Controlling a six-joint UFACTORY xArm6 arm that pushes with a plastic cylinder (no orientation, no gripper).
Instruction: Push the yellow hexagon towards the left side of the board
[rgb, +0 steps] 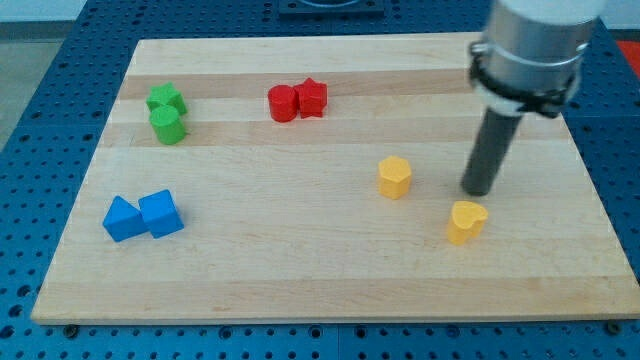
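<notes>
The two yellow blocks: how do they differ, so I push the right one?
The yellow hexagon has flat sides and an angular top; the yellow heart has a notched, lobed top. The yellow hexagon sits further to the view's left and higher; the yellow heart lies nearer the view's bottom right. My tip stands just above the yellow heart, while the yellow hexagon is off to the tip's left, with a clear gap. Both are the same yellow and look similar in size.

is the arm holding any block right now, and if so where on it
Nothing is held; the arm has only a rod. My tip sits on the board, apart from the blocks: to the view's right of the yellow hexagon, just above the yellow heart.
</notes>
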